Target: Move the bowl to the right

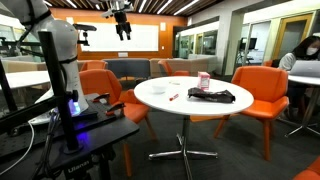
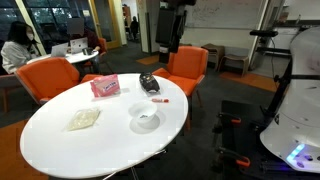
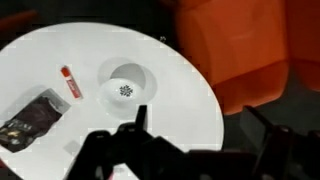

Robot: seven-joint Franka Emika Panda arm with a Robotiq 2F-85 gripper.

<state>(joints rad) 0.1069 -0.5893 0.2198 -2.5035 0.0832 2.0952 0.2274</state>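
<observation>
The small white bowl (image 3: 126, 88) sits on the round white table (image 3: 180, 110), near its edge, and shows in both exterior views (image 1: 160, 88) (image 2: 146, 120). My gripper (image 3: 200, 125) is open and empty, high above the table. In the wrist view the bowl lies up and left of the fingertips. The gripper also shows at the top of both exterior views (image 1: 122, 25) (image 2: 170, 25).
A red pen (image 3: 71, 82), a flat black pouch (image 3: 30, 118) and a pink-and-white box (image 1: 204, 80) share the table. A pale flat packet (image 2: 84, 118) lies near the bowl. Orange chairs (image 3: 240, 50) ring the table.
</observation>
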